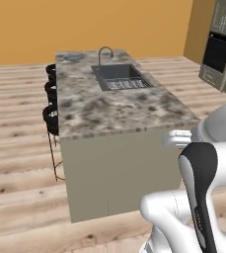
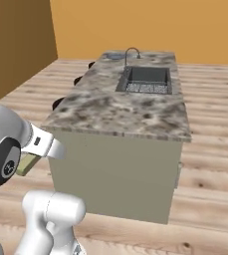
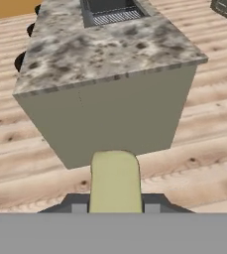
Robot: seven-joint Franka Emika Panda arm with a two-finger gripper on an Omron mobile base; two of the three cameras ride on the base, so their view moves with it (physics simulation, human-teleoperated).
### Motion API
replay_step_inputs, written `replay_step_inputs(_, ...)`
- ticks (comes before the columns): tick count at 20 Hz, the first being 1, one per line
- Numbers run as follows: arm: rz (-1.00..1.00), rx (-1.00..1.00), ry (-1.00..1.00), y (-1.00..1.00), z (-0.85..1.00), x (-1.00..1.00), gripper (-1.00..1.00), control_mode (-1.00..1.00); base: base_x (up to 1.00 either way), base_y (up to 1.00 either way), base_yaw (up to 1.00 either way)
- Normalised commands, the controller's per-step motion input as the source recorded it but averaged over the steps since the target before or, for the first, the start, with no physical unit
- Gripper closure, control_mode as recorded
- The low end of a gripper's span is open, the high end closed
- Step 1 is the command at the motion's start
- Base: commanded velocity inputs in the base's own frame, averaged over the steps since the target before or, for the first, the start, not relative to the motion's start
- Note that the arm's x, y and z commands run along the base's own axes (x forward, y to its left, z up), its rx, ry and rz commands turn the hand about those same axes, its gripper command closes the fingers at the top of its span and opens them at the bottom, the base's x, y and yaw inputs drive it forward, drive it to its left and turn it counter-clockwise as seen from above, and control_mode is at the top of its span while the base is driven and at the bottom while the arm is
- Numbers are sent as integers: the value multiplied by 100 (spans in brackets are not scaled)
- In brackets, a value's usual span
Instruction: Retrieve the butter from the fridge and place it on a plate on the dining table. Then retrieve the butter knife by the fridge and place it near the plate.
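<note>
The butter is a pale yellow-olive stick held in the end effector, with the two dark finger tips closed against its long sides near the held end and the free end projecting forward toward the desk. In the right base view the same stick shows just below the white wrist, carried low and short of the near end of the desk. Judged from its form, the stick is light and fairly stiff, but soft enough to dent under a hard squeeze and likely greasy, so it could creep between the pads; the present hold across the narrow width near one end appears adequate, though a hold closer to mid-length would resist pivoting better. The butter hangs in the air over the wooden floor, in front of the desk's near end panel and below the level of its marble top. The plate lies at the far left corner of the desk top, beyond the sink and its faucet, well apart from the end effector. In my assessment the carry phase is under way and the butter remains to be lifted above the top and taken to that far corner.
</note>
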Motion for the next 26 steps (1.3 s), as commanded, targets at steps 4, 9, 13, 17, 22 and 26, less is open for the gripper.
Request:
replay_step_inputs(4,0,0,0,0,0,0,100,100,0,100,0)
replay_step_inputs(9,0,0,0,0,0,0,100,100,0,100,0)
replay_step_inputs(13,0,0,0,0,0,0,100,100,0,100,0)
replay_step_inputs(17,0,0,0,0,0,0,100,100,0,100,0)
replay_step_inputs(22,0,0,0,0,0,0,100,100,3,100,0)
replay_step_inputs(26,0,0,0,0,0,0,100,100,46,81,-19)
